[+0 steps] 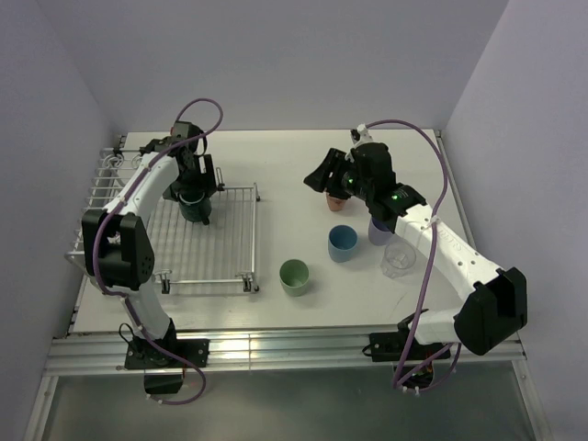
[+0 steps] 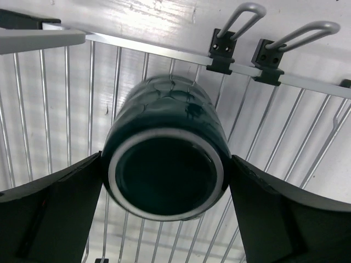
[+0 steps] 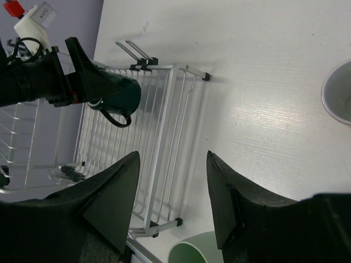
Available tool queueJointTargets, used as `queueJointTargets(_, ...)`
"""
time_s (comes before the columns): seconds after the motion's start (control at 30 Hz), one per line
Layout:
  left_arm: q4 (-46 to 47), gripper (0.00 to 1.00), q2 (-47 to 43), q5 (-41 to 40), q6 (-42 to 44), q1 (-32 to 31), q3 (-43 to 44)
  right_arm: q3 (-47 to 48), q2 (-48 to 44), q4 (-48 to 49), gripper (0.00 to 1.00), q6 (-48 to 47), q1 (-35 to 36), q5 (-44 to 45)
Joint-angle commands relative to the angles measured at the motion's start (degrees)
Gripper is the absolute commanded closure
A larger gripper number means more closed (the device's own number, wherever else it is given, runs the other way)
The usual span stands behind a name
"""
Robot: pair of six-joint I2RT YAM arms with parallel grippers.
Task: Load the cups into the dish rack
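Left gripper [image 2: 164,183] opening around dark green mug [image 2: 164,164], fingers on both its sides, over grid of dish rack [image 1: 230,241]; cannot tell if mug touches bars. Right gripper [image 3: 173,159] part open above table [image 1: 276,175], near salmon cup [image 1: 334,201]. Pale green cup [image 1: 294,276], blue cup [image 1: 342,243], lavender cup [image 1: 378,230] and clear cup [image 1: 399,259] stand upright on table, right of rack.

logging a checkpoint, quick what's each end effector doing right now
Left end effector: opening around the dark green mug.
Right end effector: open, holding nothing.
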Motion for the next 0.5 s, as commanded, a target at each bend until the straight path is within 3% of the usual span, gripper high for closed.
queueJointTargets(0.0,2.47,0.01,-1.97,-2.75,-0.32,0.31,-0.93,3.25,0.17,1.26,0.41,-0.98,0.81,0.44)
queueJointTargets(0.47,3.00,0.01,-5.30,-3.99,-0.41,0.05,-1.29,4.40,0.69,0.65,0.41,-1.24,2.39,1.58)
